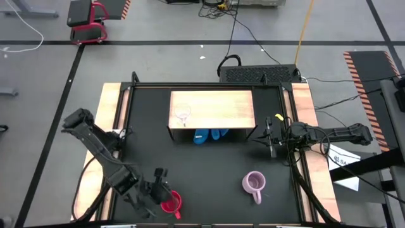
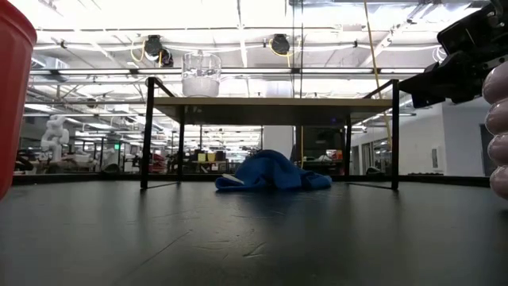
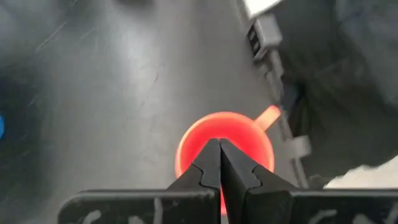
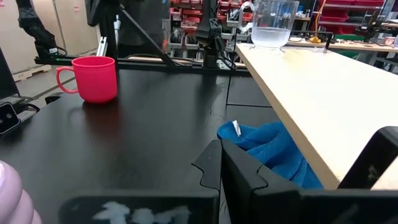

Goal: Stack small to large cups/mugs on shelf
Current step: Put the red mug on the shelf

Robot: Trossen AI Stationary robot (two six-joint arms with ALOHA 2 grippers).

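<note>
The red mug [image 1: 171,203] stands upright on the black tabletop near its front left, handle toward the table's near edge. My left gripper [image 3: 219,144] is shut and hovers just over the mug's opening [image 3: 199,140], pointing down. The clear glass [image 1: 183,114] stands on the shelf's wooden top [image 1: 221,104] at its left end. The lilac mug [image 1: 254,184] stands on the tabletop at the front right. My right gripper [image 4: 219,148] is shut and empty beside the shelf's right end [image 1: 269,136].
A crumpled blue cloth [image 2: 274,172] lies on the tabletop under the shelf. The shelf's black legs [image 2: 147,135] stand at its corners. Open black tabletop [image 1: 209,168] lies between the shelf and the two mugs.
</note>
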